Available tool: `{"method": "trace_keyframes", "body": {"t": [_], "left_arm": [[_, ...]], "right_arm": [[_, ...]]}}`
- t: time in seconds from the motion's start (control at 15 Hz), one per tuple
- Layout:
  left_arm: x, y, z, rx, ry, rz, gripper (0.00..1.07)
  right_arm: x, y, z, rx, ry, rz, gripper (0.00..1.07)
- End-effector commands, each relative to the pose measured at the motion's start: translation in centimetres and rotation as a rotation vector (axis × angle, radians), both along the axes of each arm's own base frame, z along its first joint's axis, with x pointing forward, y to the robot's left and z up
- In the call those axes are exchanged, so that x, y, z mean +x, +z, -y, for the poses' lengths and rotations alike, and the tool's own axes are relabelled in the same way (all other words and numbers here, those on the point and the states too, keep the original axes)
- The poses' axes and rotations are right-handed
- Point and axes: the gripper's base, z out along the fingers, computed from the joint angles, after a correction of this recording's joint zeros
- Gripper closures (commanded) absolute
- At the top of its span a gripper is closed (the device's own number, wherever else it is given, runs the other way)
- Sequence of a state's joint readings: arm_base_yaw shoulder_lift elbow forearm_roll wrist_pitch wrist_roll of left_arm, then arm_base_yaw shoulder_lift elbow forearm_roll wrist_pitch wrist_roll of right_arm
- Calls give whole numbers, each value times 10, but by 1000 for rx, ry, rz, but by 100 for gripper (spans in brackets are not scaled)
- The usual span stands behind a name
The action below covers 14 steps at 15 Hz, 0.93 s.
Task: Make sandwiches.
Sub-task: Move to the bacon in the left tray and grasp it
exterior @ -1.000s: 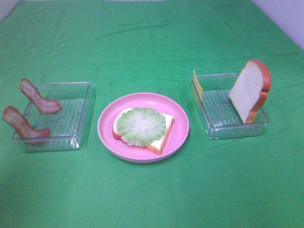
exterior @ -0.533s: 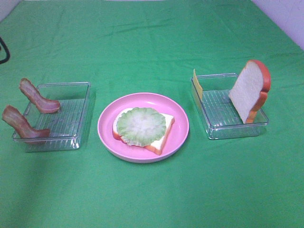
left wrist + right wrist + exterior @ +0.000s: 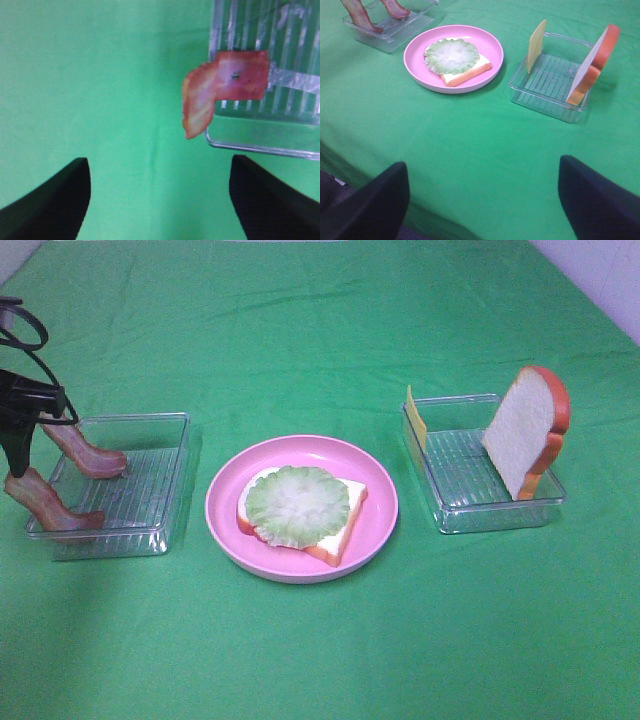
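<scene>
Change: left claw (image 3: 159, 161) newly arrived at the 9 o'clock edge, over the bacon strips (image 3: 50, 508); jaws wide apart, empty
Meaning: bacon layer likely next; nothing picked yet
Other arm: right claw (image 3: 481, 164) wide apart, empty
Task item: sandwich (image 3: 300, 512) mid-bench (image 3: 320, 660), on pink plate (image 3: 385, 502); one white slice, orange-brown crust, pale green lettuce on top; unfinished
Stock, 3 o'clock: cheese (image 3: 415, 420); top slice (image 3: 525, 430), both upright
</scene>
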<state>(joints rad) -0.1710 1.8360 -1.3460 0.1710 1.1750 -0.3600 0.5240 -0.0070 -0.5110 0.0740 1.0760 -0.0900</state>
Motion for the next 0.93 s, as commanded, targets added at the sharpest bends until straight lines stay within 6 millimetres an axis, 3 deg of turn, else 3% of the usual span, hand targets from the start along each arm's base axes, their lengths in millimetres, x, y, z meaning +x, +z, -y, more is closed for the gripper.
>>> {"method": "trace_keyframes", "body": {"t": [0.07,0.27,0.4,0.87,0.93], "left_arm": [[6,-8,-4,-26,36,7,33],[20,-23,3,-96,41,82,34],[24,-33,6,-121,32,82,42],[29,-53,7,-114,29,58,48],[30,-54,7,-114,30,59,58]], "right_arm": [[-1,-1,0,6,5,20,31],[-1,-1,0,6,5,20,31],[-1,-1,0,6,5,20,31],[-1,-1,0,6,5,21,31],[-1,-1,0,6,5,21,31]]}}
